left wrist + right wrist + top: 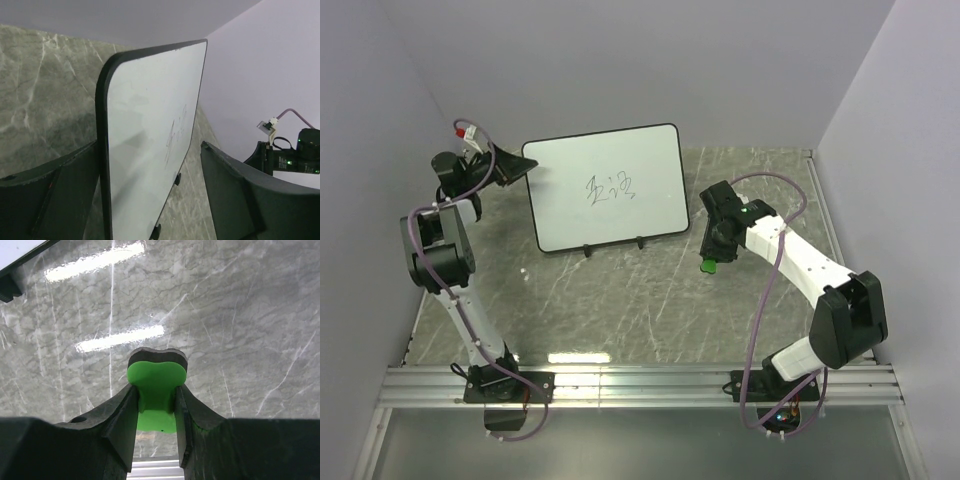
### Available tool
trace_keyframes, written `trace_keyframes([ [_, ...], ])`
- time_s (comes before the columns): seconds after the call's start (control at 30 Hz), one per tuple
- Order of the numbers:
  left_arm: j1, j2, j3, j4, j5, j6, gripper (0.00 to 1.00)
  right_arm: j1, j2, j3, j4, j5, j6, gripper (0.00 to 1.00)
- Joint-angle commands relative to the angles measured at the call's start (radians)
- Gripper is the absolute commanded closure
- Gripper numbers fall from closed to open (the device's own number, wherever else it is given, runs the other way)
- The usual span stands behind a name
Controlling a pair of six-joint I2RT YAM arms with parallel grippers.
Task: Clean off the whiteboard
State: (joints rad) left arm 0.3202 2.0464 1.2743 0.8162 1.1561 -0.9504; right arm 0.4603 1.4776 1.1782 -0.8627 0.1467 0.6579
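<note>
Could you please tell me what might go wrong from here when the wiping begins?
The fingers of the left gripper straddle the left edge of the whiteboard but stand open, so the board, resting only on two small feet, may tip or slide when pressed.
The green eraser is pinched only at its narrow middle by the right gripper; wiping pressure could twist it loose before the scribbles are cleared.

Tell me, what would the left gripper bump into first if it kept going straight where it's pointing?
The whiteboard. The left gripper is open, with the board's black-framed edge between its fingers. Pushing straight on would likely just run that edge deeper into the gripper.
</note>
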Motion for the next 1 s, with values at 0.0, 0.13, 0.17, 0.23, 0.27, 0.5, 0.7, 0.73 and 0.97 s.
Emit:
trace_keyframes([
  [0.0,-0.018,0.050,0.074,-0.064,-0.009,0.088,0.16,0.003,-0.023,0.041,-0.027,0.033,0.022,1.00],
  [0.13,-0.018,0.090,0.089,-0.063,-0.013,0.090,0.18,0.001,-0.019,0.057,-0.033,0.037,0.029,1.00],
  [0.17,-0.021,0.107,0.091,-0.055,-0.004,0.088,0.19,0.003,-0.019,0.061,-0.033,0.040,0.032,1.00],
  [0.23,-0.023,0.130,0.089,-0.032,0.005,0.073,0.24,0.001,-0.010,0.075,-0.033,0.039,0.034,1.00],
  [0.27,-0.026,0.135,0.088,-0.020,0.013,0.065,0.26,0.001,-0.005,0.080,-0.032,0.039,0.034,1.00],
  [0.5,-0.029,0.173,0.054,0.197,0.073,-0.097,0.36,0.008,0.088,0.281,0.033,0.027,-0.014,1.00],
  [0.7,-0.029,0.164,-0.004,0.307,0.094,-0.172,0.57,0.063,0.364,0.695,0.018,0.043,-0.041,1.00],
  [0.73,-0.032,0.161,-0.013,0.319,0.096,-0.180,0.58,0.077,0.407,0.756,0.011,0.050,-0.041,1.00],
  [0.97,-0.032,0.126,-0.073,0.276,0.100,-0.127,0.65,0.190,0.720,1.124,0.105,0.094,-0.012,1.00],
])
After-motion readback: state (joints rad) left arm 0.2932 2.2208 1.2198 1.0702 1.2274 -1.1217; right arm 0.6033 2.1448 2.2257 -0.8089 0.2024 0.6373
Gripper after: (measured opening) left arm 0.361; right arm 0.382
